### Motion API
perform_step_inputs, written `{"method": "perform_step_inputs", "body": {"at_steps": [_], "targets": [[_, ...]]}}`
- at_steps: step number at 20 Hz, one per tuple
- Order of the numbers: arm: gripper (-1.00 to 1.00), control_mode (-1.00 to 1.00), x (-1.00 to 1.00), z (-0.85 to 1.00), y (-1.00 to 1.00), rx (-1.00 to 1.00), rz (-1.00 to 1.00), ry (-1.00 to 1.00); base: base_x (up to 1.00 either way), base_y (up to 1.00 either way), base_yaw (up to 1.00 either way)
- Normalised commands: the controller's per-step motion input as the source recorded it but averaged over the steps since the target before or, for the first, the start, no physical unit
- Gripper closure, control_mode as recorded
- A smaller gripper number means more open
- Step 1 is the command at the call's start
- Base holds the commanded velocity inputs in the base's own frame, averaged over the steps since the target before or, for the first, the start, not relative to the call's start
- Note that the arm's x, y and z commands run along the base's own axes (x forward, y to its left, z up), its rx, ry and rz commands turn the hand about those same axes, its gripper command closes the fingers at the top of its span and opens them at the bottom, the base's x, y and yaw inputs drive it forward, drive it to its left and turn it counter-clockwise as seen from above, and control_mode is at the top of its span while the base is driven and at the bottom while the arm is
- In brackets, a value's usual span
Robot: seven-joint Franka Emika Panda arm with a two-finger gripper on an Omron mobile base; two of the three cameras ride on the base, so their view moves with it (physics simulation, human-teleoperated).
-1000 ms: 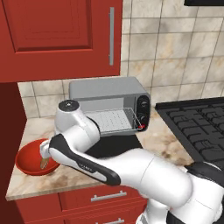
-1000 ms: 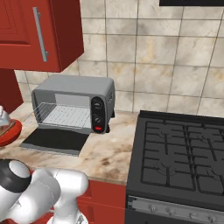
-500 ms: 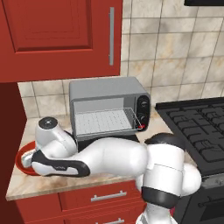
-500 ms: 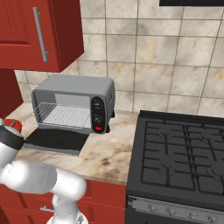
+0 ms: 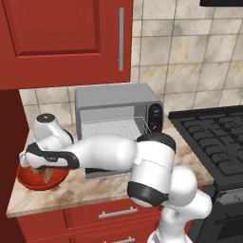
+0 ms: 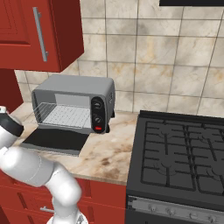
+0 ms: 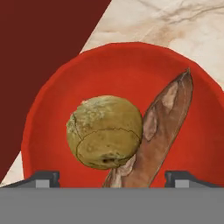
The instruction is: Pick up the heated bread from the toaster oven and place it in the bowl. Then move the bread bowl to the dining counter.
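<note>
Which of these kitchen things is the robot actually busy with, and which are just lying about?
In the job:
- long thin brown bread stick
- wide glossy red bowl
- silver-grey toaster oven
- open gripper

Just there:
- small round golden-brown roll
- black stove
- red cabinet

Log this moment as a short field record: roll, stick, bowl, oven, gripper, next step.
roll: lying in the bowl, against the stick
stick: long brown loaf lying in the bowl beside the roll
bowl: red, on the marbled counter left of the oven
oven: door down, rack bare
gripper: open, over the bowl, holding nothing
next step: probably grasp the bowl and carry it to the dining counter
</note>
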Motion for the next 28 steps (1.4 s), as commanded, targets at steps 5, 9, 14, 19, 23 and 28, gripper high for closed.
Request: {"method": "perform_step_inputs", "body": {"at_steps": [5,9,14,19,23,28], "targets": [[-1.00,-1.00,-0.01,0.00,-0.29,0.00,-0.16,0.12,0.00,0.00,0.00],[-1.00,-1.00,-0.54,0.01,-0.94,0.08,-0.34,0.20,0.00,0.00,0.00],[-1.00,-1.00,-0.51,-0.31,-0.85,0.05,-0.36,0.21,0.00,0.00,0.00],[-1.00,-1.00,-0.23,-0.64,-0.26,0.01,-0.31,0.04,0.00,0.00,0.00],[-1.00,-1.00,0.00,-0.36,0.14,0.00,-0.17,-0.01,0.00,0.00,0.00],[-1.00,-1.00,0.01,-0.29,0.06,0.00,-0.12,-0.02,0.00,0.00,0.00]]}}
